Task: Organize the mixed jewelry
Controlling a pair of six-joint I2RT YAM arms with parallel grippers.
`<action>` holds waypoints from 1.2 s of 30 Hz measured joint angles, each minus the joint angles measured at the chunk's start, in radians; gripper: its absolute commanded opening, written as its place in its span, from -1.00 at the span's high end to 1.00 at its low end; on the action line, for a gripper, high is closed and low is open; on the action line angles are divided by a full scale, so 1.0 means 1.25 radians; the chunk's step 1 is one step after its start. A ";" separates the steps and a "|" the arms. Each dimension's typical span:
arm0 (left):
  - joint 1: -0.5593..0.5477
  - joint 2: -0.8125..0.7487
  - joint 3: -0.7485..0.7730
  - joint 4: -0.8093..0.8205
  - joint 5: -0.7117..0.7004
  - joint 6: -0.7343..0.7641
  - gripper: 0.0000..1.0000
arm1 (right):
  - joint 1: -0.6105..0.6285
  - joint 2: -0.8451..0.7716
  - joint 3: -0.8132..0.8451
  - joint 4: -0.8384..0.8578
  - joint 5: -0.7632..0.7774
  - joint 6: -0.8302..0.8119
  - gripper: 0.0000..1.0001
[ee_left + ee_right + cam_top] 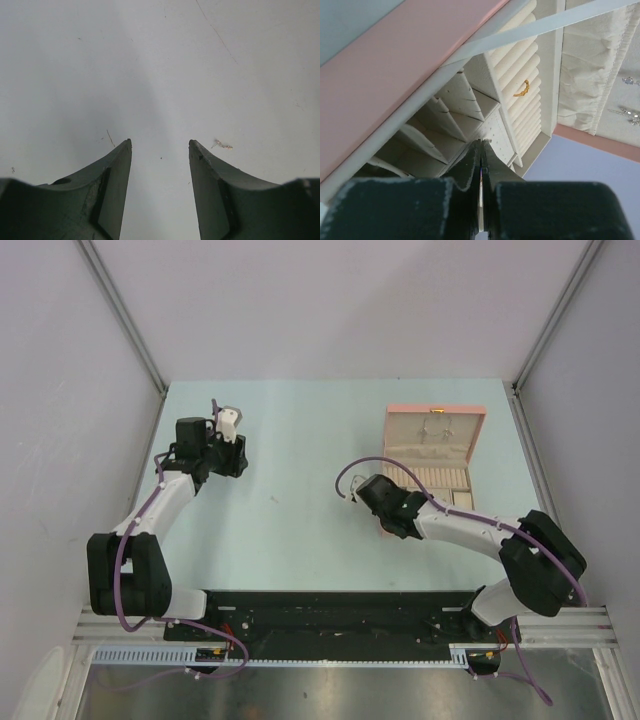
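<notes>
Well, left gripper half-open, empty (scuff mark mid-right of frame); right gripper pinched shut over pink box.

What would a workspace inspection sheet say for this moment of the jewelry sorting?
Surface: pale table, faintly scratched.
Job's things: gold piece on the ring rolls of the open pink box; silvery pieces in its lid.
Clutter: nothing seen.
Grippers: left gripper open and empty above the table; right gripper shut over the box compartments.
Cables: purple cables run along both arms.
Surroundings: plain pale walls on three sides.
</notes>
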 measured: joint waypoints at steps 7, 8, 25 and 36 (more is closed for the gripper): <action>0.000 0.000 0.000 0.000 -0.001 0.000 -0.09 | 0.008 -0.001 -0.007 -0.001 -0.005 0.004 1.00; 0.000 0.000 0.000 0.000 -0.001 0.000 -0.09 | 0.008 -0.001 -0.007 -0.001 -0.005 0.004 1.00; 0.000 0.000 0.000 0.000 -0.016 0.001 -0.09 | 0.007 -0.046 -0.013 -0.013 -0.038 0.007 0.38; 0.000 0.001 0.000 0.000 -0.003 0.004 -0.10 | -0.016 -0.132 -0.013 -0.030 -0.140 0.007 0.35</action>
